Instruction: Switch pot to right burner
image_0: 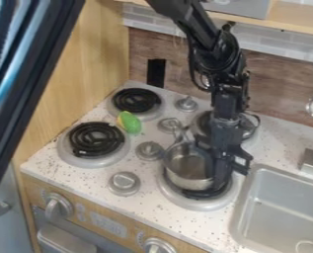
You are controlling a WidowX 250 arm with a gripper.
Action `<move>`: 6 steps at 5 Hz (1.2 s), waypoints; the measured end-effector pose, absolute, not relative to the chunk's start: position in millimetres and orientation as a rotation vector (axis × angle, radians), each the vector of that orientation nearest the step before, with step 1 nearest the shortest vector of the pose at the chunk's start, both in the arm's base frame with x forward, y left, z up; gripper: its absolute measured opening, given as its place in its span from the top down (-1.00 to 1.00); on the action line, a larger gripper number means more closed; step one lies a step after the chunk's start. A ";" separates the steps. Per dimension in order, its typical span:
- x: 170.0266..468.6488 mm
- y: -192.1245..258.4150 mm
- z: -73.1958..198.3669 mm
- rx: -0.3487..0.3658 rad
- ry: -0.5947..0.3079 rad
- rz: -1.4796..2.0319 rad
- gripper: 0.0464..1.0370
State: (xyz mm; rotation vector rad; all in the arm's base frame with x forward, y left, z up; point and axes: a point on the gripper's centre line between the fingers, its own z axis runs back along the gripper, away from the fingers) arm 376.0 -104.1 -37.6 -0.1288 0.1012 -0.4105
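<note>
Silvery metal pot (187,167), round-walled and open-topped: we have it just right of the centre, over the lower-right burner (179,197). It sits toward the ring's upper-left side, with black coil peeking out at lower right. We can't tell if its base lies flat. Its handle (177,130) points up the frame, near the knobs.

Black gripper (230,168) hangs down right against or just beside the pot's right side; we can't tell whether it is clenched on the pot or released. The jointed, glossy black arm (228,96) comes in from the top edge and partly covers the upper-right burner (203,124).

For room: we get a strip of speckled pale counter (250,159) between the lower-right burner and the grey, rounded-corner sink (241,212) at lower right. Another strip runs along the wood-faced front edge. Ridged metallic knobs crowd the middle, one (149,150) near the pot's left side.

On the left we see two black spiral coils in smooth grey rings, upper (137,100) and lower (97,140). A smooth green-and-yellow toy (130,122) lies between them, toward the knobs. Wood-grain panel (178,62) and pale tile behind.
</note>
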 end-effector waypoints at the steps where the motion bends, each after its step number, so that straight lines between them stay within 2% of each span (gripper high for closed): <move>1: 376.0 -111.5 -37.7 -0.120 0.087 -0.434 0.03; 2: 373.4 -108.8 -39.7 -0.116 0.078 -0.437 -0.64; 3: 385.5 -99.8 -5.4 -0.087 -0.050 -0.401 -0.97; 4: 395.2 -87.7 22.0 -0.020 -0.140 -0.332 -0.94; 5: 400.0 -74.2 47.9 0.037 -0.189 -0.238 -0.92; 6: 401.3 -65.2 59.3 0.026 -0.205 -0.177 -0.92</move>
